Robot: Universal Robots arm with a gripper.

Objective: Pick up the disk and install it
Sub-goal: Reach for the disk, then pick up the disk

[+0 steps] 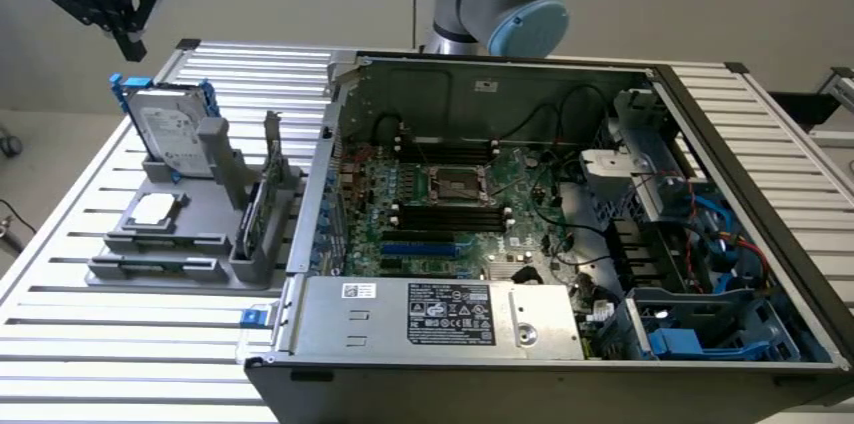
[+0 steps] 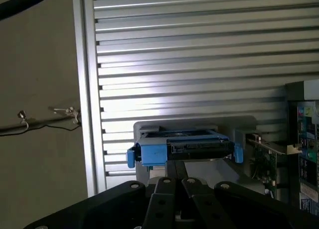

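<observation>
1. First, in the exterior view, the gripper (image 1: pixel 131 44) hangs in the air over the far corner of the slatted table (image 1: pixel 80 344), on the exterior view's left. Its fingers are pressed together with nothing between them.
2. Below it, the disk (image 1: pixel 175 130) stands upright on its edge at the back of the grey fixture (image 1: pixel 160 269). Its white label faces the camera, and its blue carrier shows along the top and side. Gripper and disk are apart.
3. A small square silver chip (image 1: pixel 154 208) lies flat on the fixture in front of the disk. A card (image 1: pixel 271 179) stands on edge on the fixture's side nearest the case.
4. The open computer case (image 1: pixel 747 144) takes up the exterior view's right. Its motherboard (image 1: pixel 447 206) is exposed, and a labelled power-supply box (image 1: pixel 441 316) sits along the near edge.
5. In the wrist view, the closed gripper (image 2: pixel 175 165) points straight at the disk (image 2: pixel 184 148). The disk is seen edge-on, with blue carrier tabs at both ends, and the table (image 2: pixel 199 50) lies beyond it.
6. The fingertips seem to stop just short of the disk's upper edge. From this angle they overlap it, so the gap is hard to judge.
</observation>
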